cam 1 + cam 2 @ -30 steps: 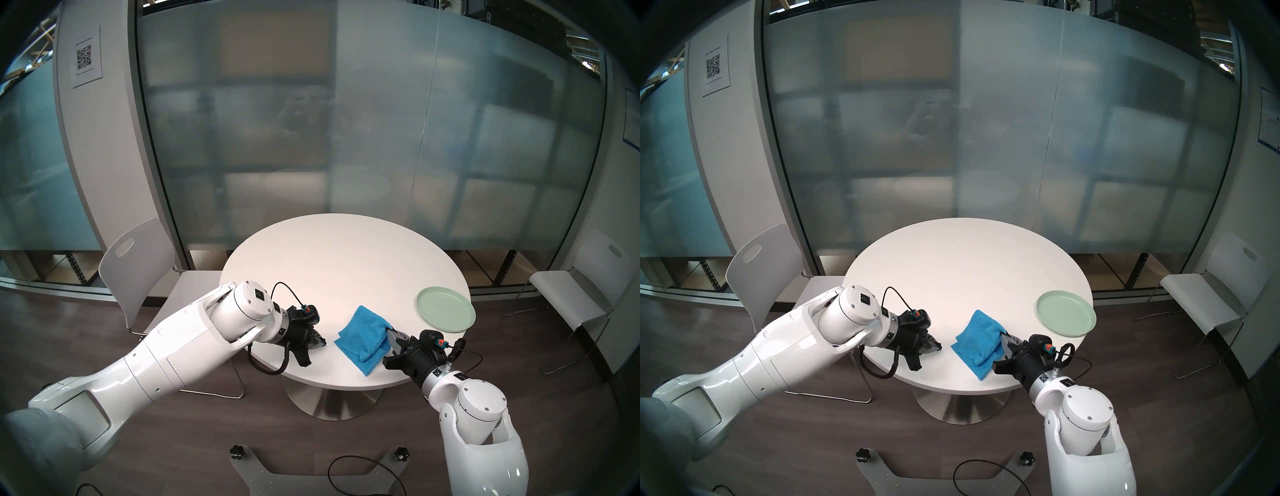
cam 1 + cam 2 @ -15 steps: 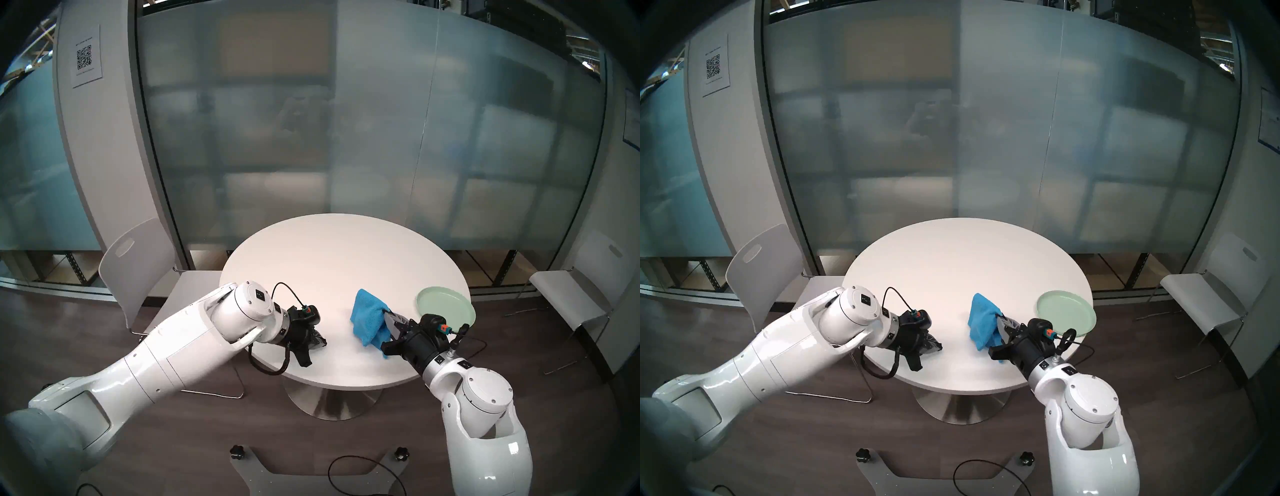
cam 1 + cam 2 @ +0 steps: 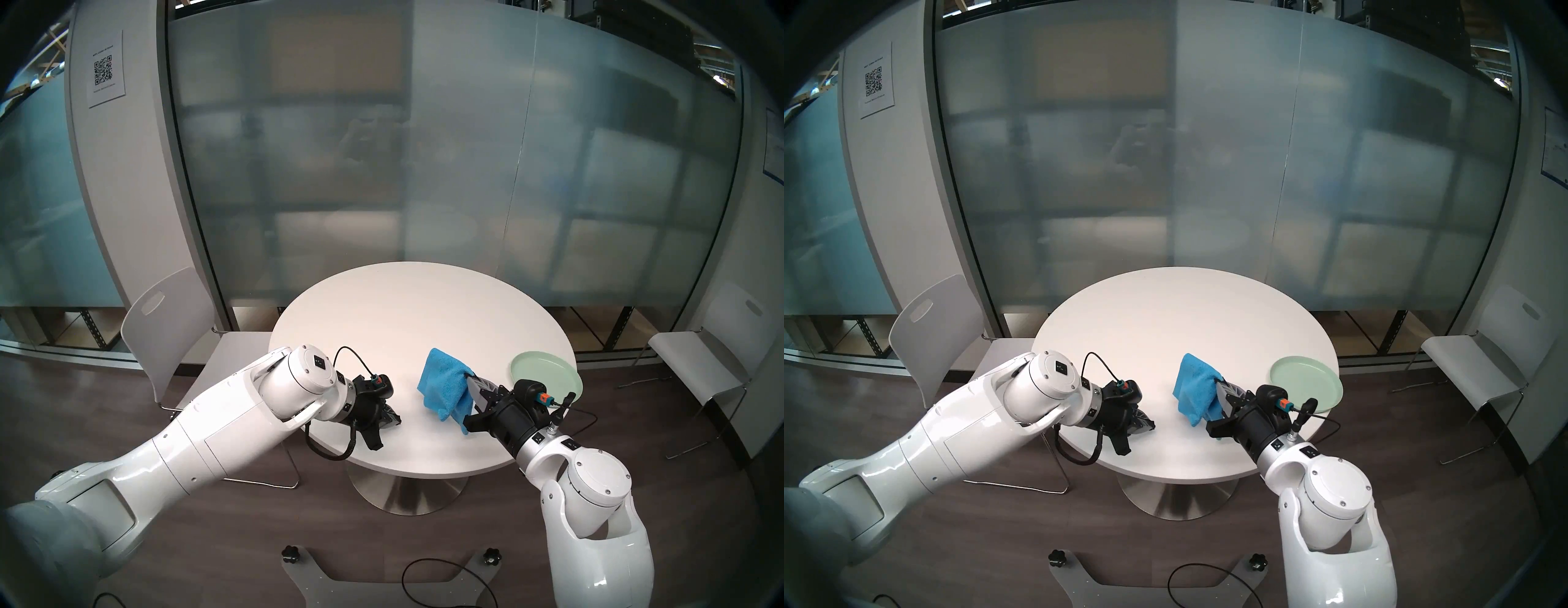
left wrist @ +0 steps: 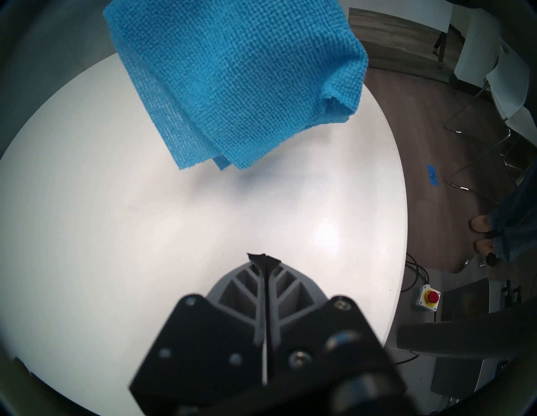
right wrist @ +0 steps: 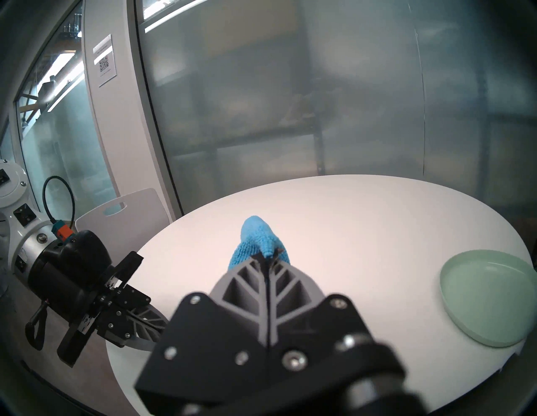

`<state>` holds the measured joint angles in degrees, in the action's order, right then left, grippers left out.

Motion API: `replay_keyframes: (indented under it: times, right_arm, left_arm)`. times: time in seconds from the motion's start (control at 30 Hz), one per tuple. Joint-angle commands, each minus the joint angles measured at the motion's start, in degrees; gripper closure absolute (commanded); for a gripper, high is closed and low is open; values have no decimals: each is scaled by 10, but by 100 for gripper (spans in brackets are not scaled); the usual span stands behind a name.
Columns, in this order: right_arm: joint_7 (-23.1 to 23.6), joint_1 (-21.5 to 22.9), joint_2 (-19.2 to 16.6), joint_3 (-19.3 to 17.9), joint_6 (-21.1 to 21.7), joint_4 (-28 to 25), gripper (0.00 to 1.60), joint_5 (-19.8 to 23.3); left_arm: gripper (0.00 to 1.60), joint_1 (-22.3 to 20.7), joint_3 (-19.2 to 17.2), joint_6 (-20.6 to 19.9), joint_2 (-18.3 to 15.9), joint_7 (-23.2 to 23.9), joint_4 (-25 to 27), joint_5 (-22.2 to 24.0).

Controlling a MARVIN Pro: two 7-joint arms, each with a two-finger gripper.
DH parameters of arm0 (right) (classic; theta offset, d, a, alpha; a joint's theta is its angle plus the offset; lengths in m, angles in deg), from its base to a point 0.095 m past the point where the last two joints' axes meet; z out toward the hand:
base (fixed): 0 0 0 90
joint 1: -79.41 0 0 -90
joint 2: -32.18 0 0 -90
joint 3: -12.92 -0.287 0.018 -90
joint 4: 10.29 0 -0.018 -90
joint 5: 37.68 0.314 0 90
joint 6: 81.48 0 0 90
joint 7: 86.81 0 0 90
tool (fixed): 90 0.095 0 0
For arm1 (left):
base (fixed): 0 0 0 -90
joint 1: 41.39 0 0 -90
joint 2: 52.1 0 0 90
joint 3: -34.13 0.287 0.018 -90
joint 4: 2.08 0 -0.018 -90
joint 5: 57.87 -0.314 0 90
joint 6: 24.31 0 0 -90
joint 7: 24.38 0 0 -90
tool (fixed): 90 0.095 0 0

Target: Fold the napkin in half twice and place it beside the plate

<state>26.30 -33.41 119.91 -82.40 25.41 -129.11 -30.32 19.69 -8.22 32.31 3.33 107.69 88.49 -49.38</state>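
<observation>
A frosted glass wall (image 3: 382, 170) is seen behind a round white table (image 3: 403, 305) with a smooth, hard, faintly glossy top on a metal pedestal; white moulded chairs (image 3: 169, 322) are set at either side on a dark wood-look floor.

Next in size, the plate (image 3: 547, 378), round, pale mint green and matte with a low raised rim, is found near the table's right edge. It is judged rigid and breakable.

The napkin (image 3: 443, 382), a bright blue terry cloth with a knobbly weave, is held clear of the tabletop, left of the plate and well apart from it, a soft shadow being cast beneath it in the left wrist view. Several layers are shown at its hanging edge (image 4: 203, 157), so it is judged already folded, with only the placing left. It is judged light, limp and grippy rather than slippery; the layers may slide apart if it is swung. A hold at a corner or along a folded edge, pinching all layers together, is judged best.

The right gripper (image 5: 268, 257) is clenched on a bunched corner of the napkin. The left gripper (image 4: 263, 258) is pressed closed on nothing, low over the table.
</observation>
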Motion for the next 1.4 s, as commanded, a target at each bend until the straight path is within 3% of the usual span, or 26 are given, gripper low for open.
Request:
replay_keyframes:
  times: [0.0, 0.2, 0.57, 0.73, 0.93, 1.2, 1.37]
  right_arm:
    - [4, -5, -8, -32, -7, -12, 160, 9]
    - [8, -4, -2, -22, -8, -17, 160, 12]
    - [9, -4, 18, 59, -5, -31, 160, -3]
    - [3, -10, 25, 67, -1, -42, 160, -2]
    - [-10, -27, 22, 46, 6, -38, 160, -7]
    - [-16, -33, 19, 0, -1, 26, 160, 4]
    - [-16, -34, 19, -14, -4, 39, 160, 10]
  left_arm:
    - [136, -5, -3, 0, 2, 0, 8, 1]
    - [136, -5, -2, 1, 3, 0, 7, 2]
    - [136, -3, -4, -2, -2, -4, 12, 4]
    - [136, -2, -3, -1, -3, -3, 13, 4]
    - [136, -7, 7, -7, -4, -7, 16, -8]
    - [137, -12, 2, -4, -7, -6, 4, -13]
    - [138, -15, 3, -3, -2, -3, 0, -15]
